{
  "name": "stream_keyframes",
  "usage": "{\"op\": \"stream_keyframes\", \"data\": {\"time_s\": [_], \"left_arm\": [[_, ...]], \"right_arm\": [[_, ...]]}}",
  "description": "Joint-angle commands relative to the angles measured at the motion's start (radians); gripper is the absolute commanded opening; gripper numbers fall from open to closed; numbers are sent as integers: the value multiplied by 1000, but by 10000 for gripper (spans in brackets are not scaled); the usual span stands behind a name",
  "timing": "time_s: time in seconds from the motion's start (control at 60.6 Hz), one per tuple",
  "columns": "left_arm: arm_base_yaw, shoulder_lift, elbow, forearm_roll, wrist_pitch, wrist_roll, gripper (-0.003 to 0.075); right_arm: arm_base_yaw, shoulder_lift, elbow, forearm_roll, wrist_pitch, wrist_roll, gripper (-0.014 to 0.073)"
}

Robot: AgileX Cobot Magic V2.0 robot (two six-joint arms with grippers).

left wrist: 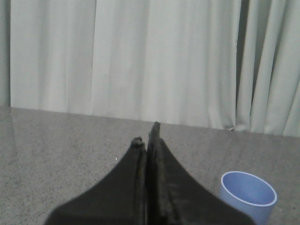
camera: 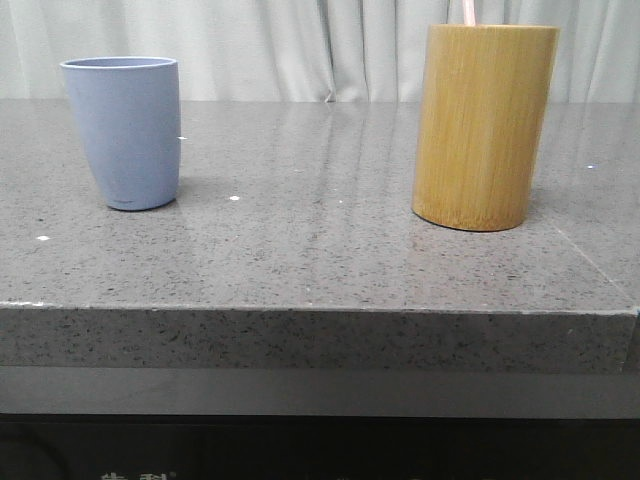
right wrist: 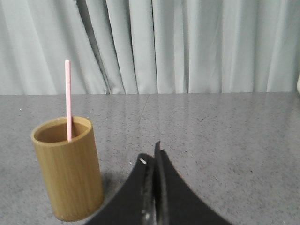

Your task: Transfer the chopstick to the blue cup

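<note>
Looking forward over a speckled grey stone table (camera: 320, 250), I see the two vessels standing well apart: the blue cup (camera: 122, 132) toward my left side and a taller bamboo holder (camera: 485, 127) toward my right. The chopstick (right wrist: 68, 99), thin and pale pink, stands inside the bamboo holder, leaning against its rim with its long axis close to vertical and its upper part rising well above the rim. In the front view just a short piece of it peeks above the holder at the top edge. My right gripper (right wrist: 152, 149) has its two dark fingers pressed together, with nothing between them; the holder and chopstick stand near it, off to one side and a little ahead, apart from the fingertips. My left gripper (left wrist: 146, 133) is likewise closed and empty, its fingers meeting in a narrow seam, and the blue cup sits near it, upright, its open mouth showing an empty interior. A pale curtain (camera: 300, 45) hangs behind the table. I judge my right arm to be the nearer one to the chopstick, so the coming move falls to it: the fingers would have to part, travel sideways toward the holder, and close on the exposed upper shaft across its upright axis.
</note>
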State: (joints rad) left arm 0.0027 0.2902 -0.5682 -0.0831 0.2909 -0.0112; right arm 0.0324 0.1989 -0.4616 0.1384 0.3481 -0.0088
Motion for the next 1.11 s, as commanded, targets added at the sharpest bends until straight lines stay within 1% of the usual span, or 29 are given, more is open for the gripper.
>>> {"op": "stream_keyframes", "data": {"time_s": [0.0,0.149,0.297,0.33,0.38,0.413,0.446,0.462,0.528,0.545,0.561,0.578,0.594,0.611,0.628,0.677,0.71,0.743,0.925,1.024,1.09], "left_arm": [[0,131,-104,8,-20,-8,-19],[0,270,-160,8,-28,-8,-19],[0,331,-164,8,-37,-8,-16],[0,338,-164,8,-37,-8,-8],[0,343,-164,8,-37,-8,27],[0,343,-164,8,-37,-8,69],[0,343,-164,10,-37,-8,124],[0,343,-164,12,-37,-8,175],[0,343,-164,14,-37,-8,316],[0,343,-164,15,-37,-8,369],[0,343,-164,14,-37,-8,405],[0,343,-164,14,-37,-8,459],[0,343,-164,14,-37,-8,510],[0,343,-164,14,-37,-8,542],[0,343,-164,14,-39,-8,587],[0,343,-164,14,-41,-8,668],[0,343,-164,14,-41,-8,703],[0,343,-164,14,-42,-8,704],[0,343,-162,14,-43,-8,639],[0,343,-162,-27,-51,-8,613],[-3,355,-184,-25,-28,44,595]], "right_arm": [[-7,126,-127,20,-46,-2,-87],[-7,279,-227,26,-46,-2,-87],[-7,314,-242,26,-50,-2,-81],[-7,314,-242,26,-48,-3,-65],[-7,314,-242,26,-46,-3,-18],[-7,314,-242,26,-46,-3,33],[-7,314,-242,26,-46,-3,111],[-7,314,-242,26,-46,-3,155],[-7,314,-242,26,-46,-3,304],[-7,314,-242,26,-46,-3,356],[-7,314,-242,26,-46,-3,390],[-7,314,-242,26,-46,-3,453],[-7,314,-242,26,-46,-3,481],[-7,314,-242,26,-46,-3,507],[-7,314,-242,26,-46,-3,552],[-7,314,-242,26,-46,-3,602],[-7,314,-242,26,-46,-3,627],[-7,314,-242,26,-46,-3,635],[-7,314,-242,26,-46,-3,636],[-7,314,-242,26,-46,-3,636],[-7,314,-242,26,-46,-3,636]]}}
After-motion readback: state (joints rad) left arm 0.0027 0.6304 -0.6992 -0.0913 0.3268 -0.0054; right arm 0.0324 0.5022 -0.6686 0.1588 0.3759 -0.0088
